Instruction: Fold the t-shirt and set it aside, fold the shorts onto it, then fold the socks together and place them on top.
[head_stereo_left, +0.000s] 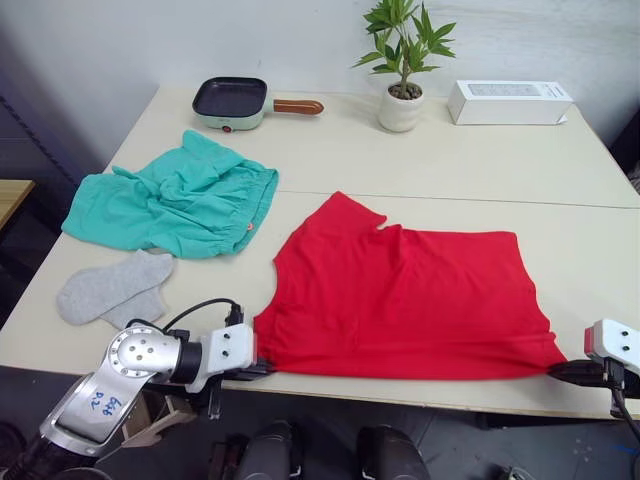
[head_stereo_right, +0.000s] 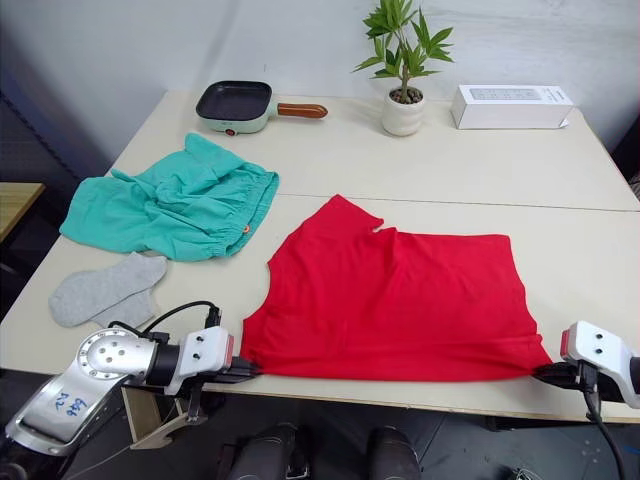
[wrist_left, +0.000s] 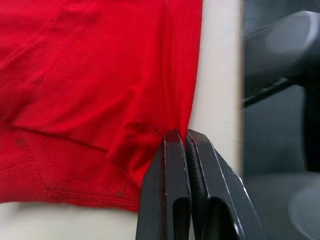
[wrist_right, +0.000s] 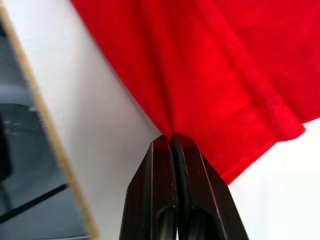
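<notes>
We saw the t-shirt (head_stereo_left: 405, 295) spread flat along the table's (head_stereo_left: 480, 160) near edge; the left gripper (wrist_left: 186, 137) was clamped on its near left corner, the right gripper (wrist_right: 172, 139) pinched the near right corner (both at the table edge); the shorts (head_stereo_left: 175, 200) and socks (head_stereo_left: 112, 288) lay apart to the left.

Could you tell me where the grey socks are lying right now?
The socks lie on the table's left side near its front edge, just in front of the shorts and left of the t-shirt.
</notes>
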